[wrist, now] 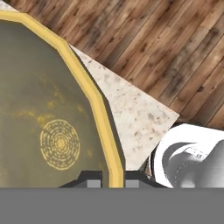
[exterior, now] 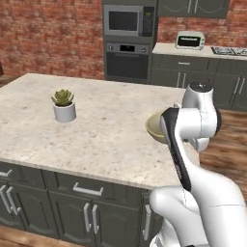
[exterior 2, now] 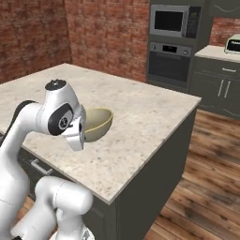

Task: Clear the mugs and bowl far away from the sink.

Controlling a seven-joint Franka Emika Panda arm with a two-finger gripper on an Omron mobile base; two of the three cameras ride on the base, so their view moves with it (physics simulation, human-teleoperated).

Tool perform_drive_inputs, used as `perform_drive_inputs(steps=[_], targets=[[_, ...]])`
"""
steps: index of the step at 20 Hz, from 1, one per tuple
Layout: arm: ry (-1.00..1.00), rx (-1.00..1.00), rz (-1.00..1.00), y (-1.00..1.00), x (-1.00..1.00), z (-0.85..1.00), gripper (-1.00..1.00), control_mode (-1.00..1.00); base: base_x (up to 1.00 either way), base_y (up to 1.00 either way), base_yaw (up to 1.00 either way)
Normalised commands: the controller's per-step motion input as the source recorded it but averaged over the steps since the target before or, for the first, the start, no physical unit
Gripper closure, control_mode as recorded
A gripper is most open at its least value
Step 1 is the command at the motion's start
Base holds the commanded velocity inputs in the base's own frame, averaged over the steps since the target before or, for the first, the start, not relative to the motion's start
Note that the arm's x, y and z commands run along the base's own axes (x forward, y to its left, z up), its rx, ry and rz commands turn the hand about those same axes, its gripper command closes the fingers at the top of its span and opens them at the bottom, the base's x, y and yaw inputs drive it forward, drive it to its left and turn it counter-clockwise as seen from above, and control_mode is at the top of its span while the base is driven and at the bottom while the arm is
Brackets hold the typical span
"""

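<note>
I have my gripper (wrist: 110, 180) closed on the rim of the bowl (wrist: 48, 113): one finger tip stands inside the yellow edge and the other outside it, so the thin wall is pinched between them. I think this is why my fingers are almost together; the rim is the only narrow part that I can take on such a wide bowl.

The bowl (exterior 2: 96, 123) is over the near right part of the island counter (exterior: 96, 125), close to the corner where the stone ends and the wooden floor (wrist: 166, 48) begins. From the right base view it seems tilted a little and lifted at my side, but I cannot tell if its bottom touches the stone.

The small plant pot (exterior: 64, 112) stands well apart, to the left on the counter. In my judgement the bowl is being carried to this corner because it must go far from the sink.
</note>
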Motion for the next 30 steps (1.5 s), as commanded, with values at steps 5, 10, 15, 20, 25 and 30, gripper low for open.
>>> perform_drive_inputs(steps=[5, 10, 15, 20, 25, 30], targets=[[0.00, -0.01, 0.08, 0.00, 1.00, -0.72, 1.00, -1.00, 0.00, 0.00, 0.00], [0.01, 0.01, 0.10, 0.00, 0.97, -0.65, 1.00, -1.00, 0.00, 0.00, 0.00], [0.01, 0.02, 0.07, 0.00, 0.84, -0.48, 1.00, -1.00, 0.00, 0.00, 0.00], [0.13, 0.04, 0.02, 0.00, 0.73, -0.40, 1.00, -1.00, 0.00, 0.00, 0.00], [0.19, 0.01, 0.00, 0.00, 0.58, -0.27, 1.00, -1.00, 0.00, 0.00, 0.00], [0.13, 0.00, 0.00, 0.00, 0.39, -0.36, 1.00, -1.00, 0.00, 0.00, 0.00]])
